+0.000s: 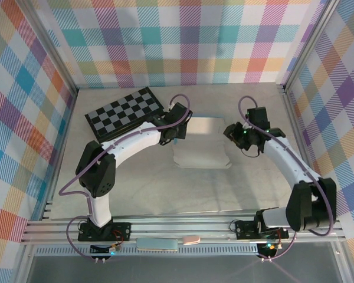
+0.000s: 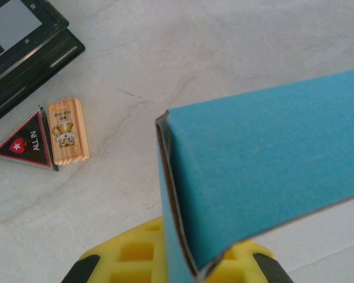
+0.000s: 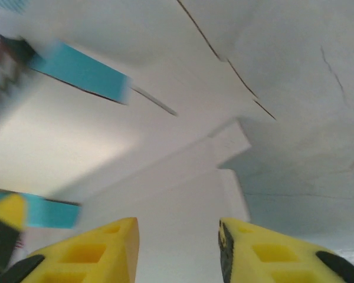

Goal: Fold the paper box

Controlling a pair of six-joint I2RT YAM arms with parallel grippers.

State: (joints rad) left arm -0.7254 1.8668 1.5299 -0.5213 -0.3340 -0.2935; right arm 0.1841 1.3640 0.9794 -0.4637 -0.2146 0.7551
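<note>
From the overhead camera I see the turquoise-blue thin card paper box [image 1: 200, 150] lying mid-worktop between my two arms, pale inside up. A strip of blue shows along its far edge. Its near edge faces a broad bare stretch of the pale marbled worktop [image 1: 165, 188] that runs back to the aluminium rail [image 1: 183, 227] at the arm bases. That is the widest free room I have.

The left gripper [image 1: 178, 125] sits at the sheet's far-left corner. In its wrist camera the jaws are closed on a folded panel of the paper box [image 2: 265, 165]. The blue card rises from between the yellow fingers [image 2: 121, 256], and its creased edge, dark along the fold, climbs to mid-picture. Left of that edge the worktop [image 2: 224, 47] lies bare as far as a small wooden block [image 2: 68, 131] with a printed label. A triangular black token [image 2: 26, 144] touches the block's side. Beyond them is a corner of the black-and-grey checkerboard [image 2: 23, 41], which from overhead lies just beside this gripper, so that side is tight.

The right gripper [image 1: 233, 132] hangs at the sheet's right edge. Its wrist picture is blurred. Its jaws [image 3: 177, 236] stand apart, with pale card showing in the gap; I cannot tell whether they touch it. Cut flap edges cross ahead, and turquoise strips lie to the left. To the right, bare worktop runs to the plaid walls [image 1: 336, 88].
</note>
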